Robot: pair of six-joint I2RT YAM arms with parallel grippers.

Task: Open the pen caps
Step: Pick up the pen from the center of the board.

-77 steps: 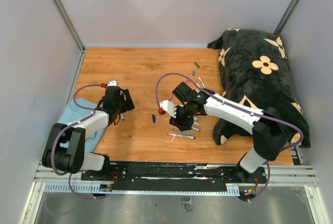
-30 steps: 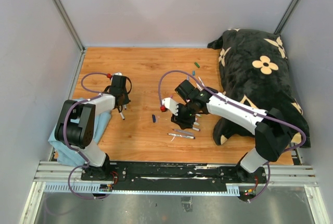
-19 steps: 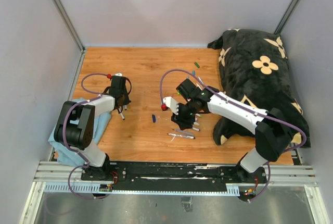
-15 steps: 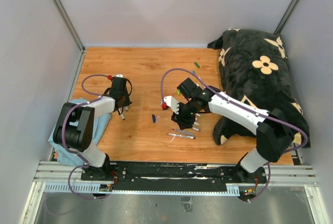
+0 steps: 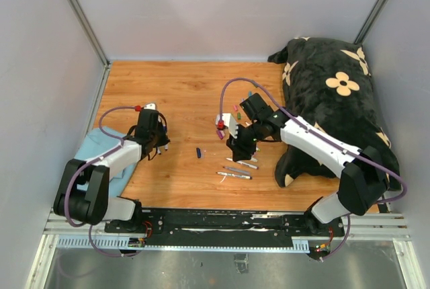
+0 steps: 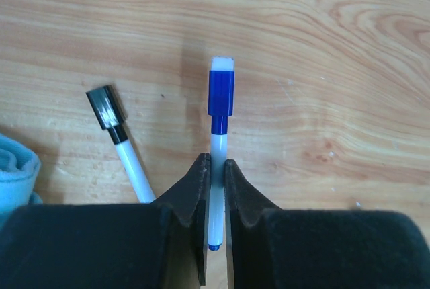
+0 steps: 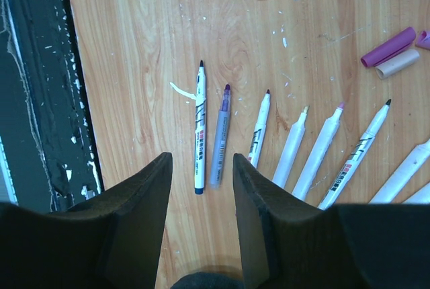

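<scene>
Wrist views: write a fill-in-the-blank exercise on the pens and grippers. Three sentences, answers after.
The left gripper is shut on a pen whose cap is ____.
A second pen, dark-capped, lies to its ____ in the left wrist view.
The right gripper is open and holds ____.
Answers: blue; left; nothing.

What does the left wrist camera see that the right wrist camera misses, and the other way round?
Only the left wrist: the left gripper shut on a blue-capped pen, a black-capped pen lying beside it, and a corner of blue cloth. Only the right wrist: the right gripper open above a row of uncapped pens, with a loose purple cap off to one side. Both: the wooden tabletop.
</scene>
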